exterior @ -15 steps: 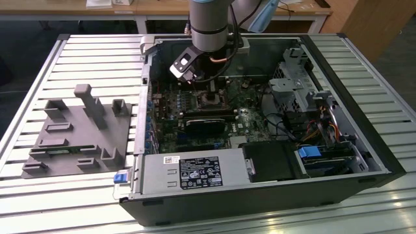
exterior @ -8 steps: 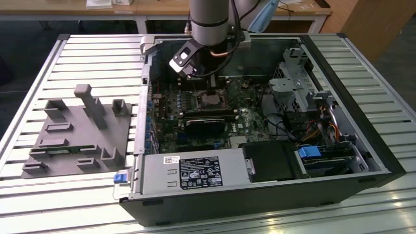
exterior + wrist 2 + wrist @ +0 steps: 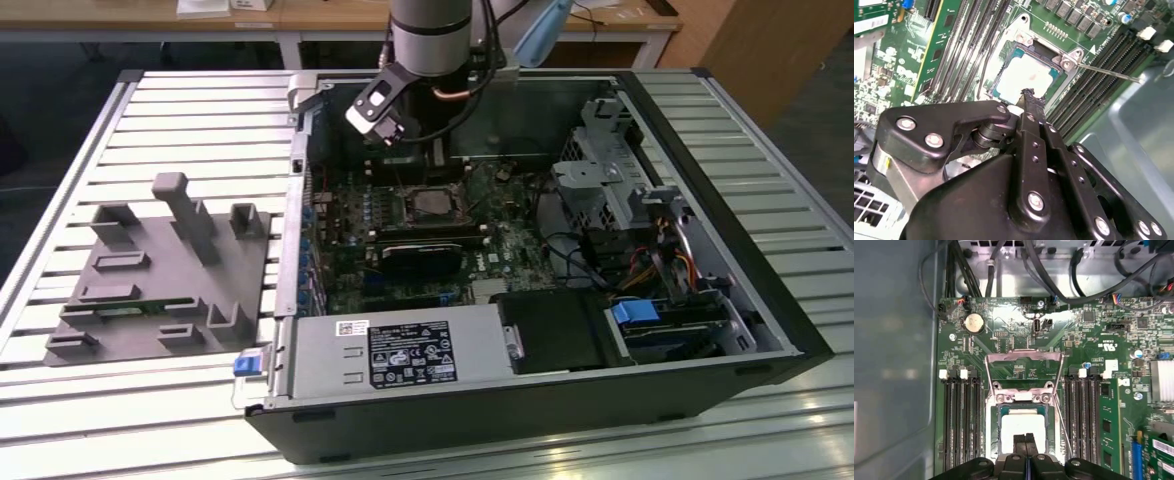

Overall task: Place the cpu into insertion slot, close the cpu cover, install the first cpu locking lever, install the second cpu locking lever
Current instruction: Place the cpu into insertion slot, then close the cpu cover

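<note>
Cut off at the frame edge in both wrist views: body of the gripper (image 3: 1025,439). Hidden behind its tips: near edge of the cpu (image 3: 1021,424). Straight down into the open computer case (image 3: 781,310) on the arm (image 3: 430,40). Fingers pressed together, no gap, nothing seen between them, tips just over that near edge; contact unclear. Pale glaring silver cpu, flat in the insertion slot (image 3: 1040,50). Beyond, cpu cover (image 3: 1024,356) standing open off the slot. One locking lever (image 3: 1109,73) sticking out free beside the memory slots (image 3: 959,425).
</note>
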### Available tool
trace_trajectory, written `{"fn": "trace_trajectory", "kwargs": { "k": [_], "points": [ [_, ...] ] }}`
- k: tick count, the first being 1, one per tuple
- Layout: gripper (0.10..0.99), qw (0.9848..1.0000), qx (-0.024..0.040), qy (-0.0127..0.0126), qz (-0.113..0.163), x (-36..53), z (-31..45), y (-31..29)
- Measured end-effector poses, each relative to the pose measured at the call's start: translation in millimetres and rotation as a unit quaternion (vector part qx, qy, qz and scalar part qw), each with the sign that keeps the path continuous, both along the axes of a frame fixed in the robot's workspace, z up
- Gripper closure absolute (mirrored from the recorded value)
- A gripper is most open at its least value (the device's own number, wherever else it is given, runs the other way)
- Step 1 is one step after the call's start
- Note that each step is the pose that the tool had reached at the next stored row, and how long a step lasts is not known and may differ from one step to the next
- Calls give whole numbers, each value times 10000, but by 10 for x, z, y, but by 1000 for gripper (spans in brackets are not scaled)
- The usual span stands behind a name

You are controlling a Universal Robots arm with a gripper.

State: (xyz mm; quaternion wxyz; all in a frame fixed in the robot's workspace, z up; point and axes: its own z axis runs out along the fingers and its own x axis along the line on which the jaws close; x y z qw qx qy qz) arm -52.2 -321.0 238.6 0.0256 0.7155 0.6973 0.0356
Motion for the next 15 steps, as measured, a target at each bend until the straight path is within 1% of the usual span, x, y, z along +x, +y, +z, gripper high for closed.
{"fn": "trace_trajectory", "kwargs": {
  "k": [2,4,15],
  "points": [
    [984,10000,0,0,0,0,40,0],
    [984,10000,0,0,0,0,60,0],
    [984,10000,0,0,0,-2,61,0]
  ]
}}
